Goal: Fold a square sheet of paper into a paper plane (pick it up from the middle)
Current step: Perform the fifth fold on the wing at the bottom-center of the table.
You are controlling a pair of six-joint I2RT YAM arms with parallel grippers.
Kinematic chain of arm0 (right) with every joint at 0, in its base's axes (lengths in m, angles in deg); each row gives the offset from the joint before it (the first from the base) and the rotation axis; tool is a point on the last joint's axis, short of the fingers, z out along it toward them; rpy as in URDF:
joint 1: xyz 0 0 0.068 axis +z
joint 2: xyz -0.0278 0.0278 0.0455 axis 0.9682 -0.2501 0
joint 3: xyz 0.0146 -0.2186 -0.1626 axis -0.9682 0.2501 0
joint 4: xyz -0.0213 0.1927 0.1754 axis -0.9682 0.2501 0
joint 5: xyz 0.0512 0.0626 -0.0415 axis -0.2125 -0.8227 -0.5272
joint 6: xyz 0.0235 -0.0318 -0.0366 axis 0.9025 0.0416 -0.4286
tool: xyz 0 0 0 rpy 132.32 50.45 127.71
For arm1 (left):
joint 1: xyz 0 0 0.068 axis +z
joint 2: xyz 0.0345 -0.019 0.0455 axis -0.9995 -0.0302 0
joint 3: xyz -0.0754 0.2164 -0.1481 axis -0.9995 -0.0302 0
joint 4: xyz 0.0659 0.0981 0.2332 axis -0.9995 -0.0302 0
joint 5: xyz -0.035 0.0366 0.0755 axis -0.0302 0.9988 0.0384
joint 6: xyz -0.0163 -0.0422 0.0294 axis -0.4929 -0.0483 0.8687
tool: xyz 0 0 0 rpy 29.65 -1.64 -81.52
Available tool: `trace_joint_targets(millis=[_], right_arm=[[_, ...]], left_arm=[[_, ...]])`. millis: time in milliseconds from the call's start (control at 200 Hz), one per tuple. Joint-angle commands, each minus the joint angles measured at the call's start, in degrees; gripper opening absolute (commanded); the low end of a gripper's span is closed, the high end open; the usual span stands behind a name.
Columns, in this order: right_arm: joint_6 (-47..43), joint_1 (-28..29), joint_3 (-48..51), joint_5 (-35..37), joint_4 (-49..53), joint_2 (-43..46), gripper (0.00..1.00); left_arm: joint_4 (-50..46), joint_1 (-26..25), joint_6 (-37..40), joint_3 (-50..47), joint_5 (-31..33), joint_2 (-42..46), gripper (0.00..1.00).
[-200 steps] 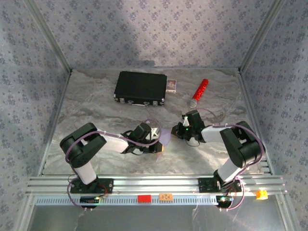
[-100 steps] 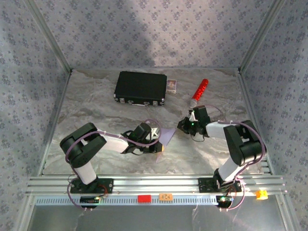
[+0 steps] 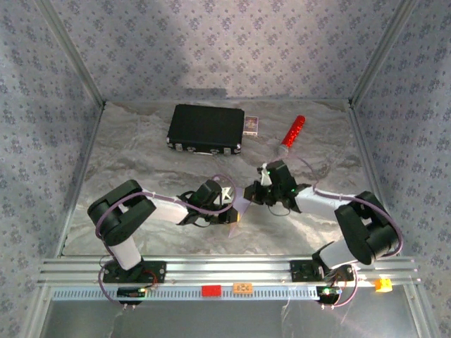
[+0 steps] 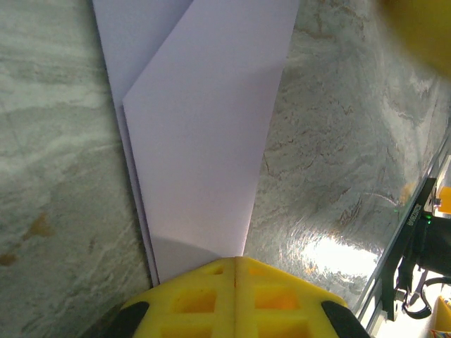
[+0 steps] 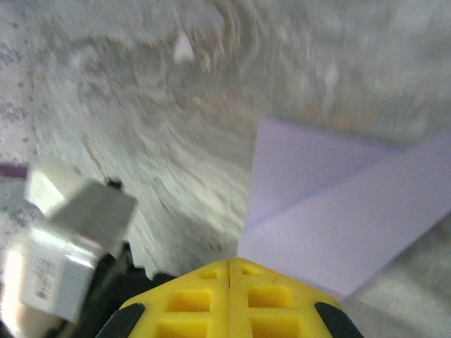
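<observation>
1. Square sheet of paper (pale lilac, partly folded) lies flat near the middle of the table.
2. Left gripper: jaws together, tips at 1 end of it.
3. Right gripper: jaws together too, right beside it.

Floral-patterned walls, marbled grey tabletop

Robot lab cell: aluminium frame rails, patterned fabric walls, marbled tabletop.
</observation>
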Motion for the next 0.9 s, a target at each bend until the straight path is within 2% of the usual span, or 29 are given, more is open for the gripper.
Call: trace_joint_targets(millis=[0,210,530,720,899], right_arm=[[4.6,1.8,3.5,1.2,-2.5,0.5,0.04],[6.4,4.4,6.0,0.3,-7.2,-0.3,0.04],[7.3,5.8,6.4,1.1,-7.9,-2.2,0.03],[7.3,4.7,10.0,4.2,-8.7,-4.8,0.03],[5.8,3.1,8.6,2.8,-8.2,-4.5,0.03]], left_arm=[[-8.7,-1.5,-0.1,-2.0,2.7,-2.2,0.00],[-8.6,-1.5,0.0,-2.2,2.8,-2.0,0.00],[-8.9,-1.5,-0.1,-2.1,2.9,-1.9,0.00],[-9.2,-1.6,0.1,-2.2,3.1,-1.5,0.00],[-9.8,-1.5,0.5,-2.2,3.2,-1.5,0.00]])
